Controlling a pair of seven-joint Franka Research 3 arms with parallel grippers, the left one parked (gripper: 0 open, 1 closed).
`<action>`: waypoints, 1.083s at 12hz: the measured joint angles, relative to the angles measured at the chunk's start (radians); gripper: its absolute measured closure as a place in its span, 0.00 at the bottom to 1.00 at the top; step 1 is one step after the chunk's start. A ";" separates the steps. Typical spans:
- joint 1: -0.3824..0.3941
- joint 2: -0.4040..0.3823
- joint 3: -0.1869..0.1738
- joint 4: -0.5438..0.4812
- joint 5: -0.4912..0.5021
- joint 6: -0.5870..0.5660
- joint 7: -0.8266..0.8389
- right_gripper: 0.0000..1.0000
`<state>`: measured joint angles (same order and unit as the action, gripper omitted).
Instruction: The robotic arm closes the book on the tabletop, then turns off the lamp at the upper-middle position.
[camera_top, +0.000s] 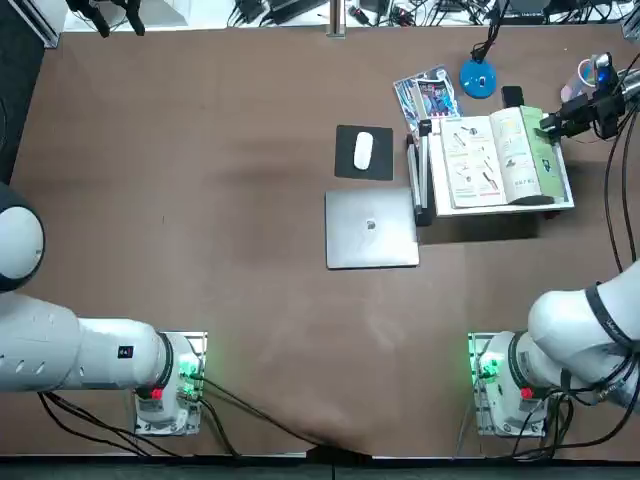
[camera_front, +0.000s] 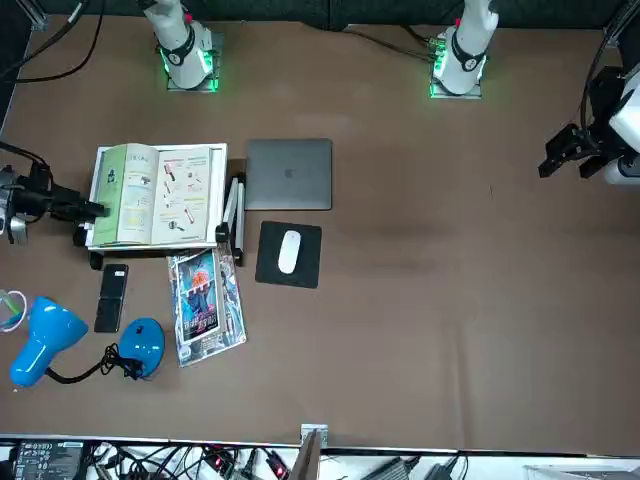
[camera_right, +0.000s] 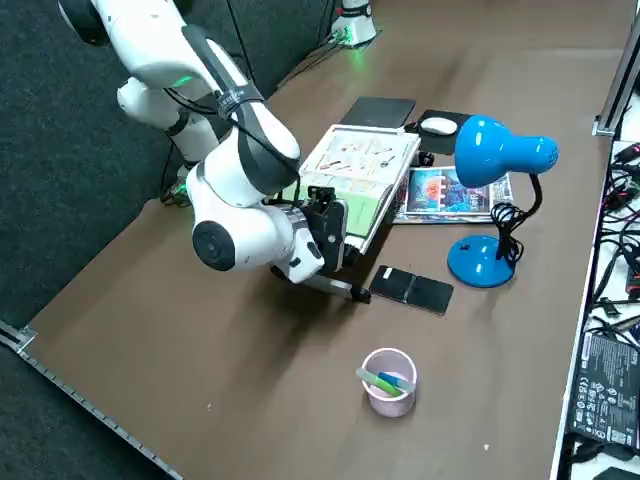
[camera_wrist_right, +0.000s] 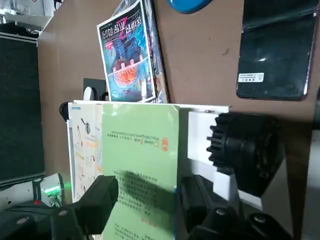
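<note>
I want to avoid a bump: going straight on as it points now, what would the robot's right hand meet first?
Probably the light green cover of the open book: the right hand points at it, though the remaining gap is hard to judge.

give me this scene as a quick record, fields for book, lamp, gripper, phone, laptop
book: open on a white stand, pages and green cover showing
lamp: blue, standing on its disc base; lit or not, cannot tell
right gripper: at the book's green-cover side, fingers apart
phone: black, flat on the table
laptop: grey, shut, beside the stand
</note>
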<state>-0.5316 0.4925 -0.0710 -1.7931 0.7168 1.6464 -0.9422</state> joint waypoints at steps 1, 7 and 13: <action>0.000 0.000 0.002 0.000 0.000 -0.002 0.000 0.22; 0.004 0.000 0.010 0.001 0.026 -0.026 0.001 0.28; 0.004 -0.002 0.010 0.045 0.034 -0.089 0.026 0.93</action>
<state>-0.5274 0.4907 -0.0614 -1.7479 0.7506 1.5577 -0.9167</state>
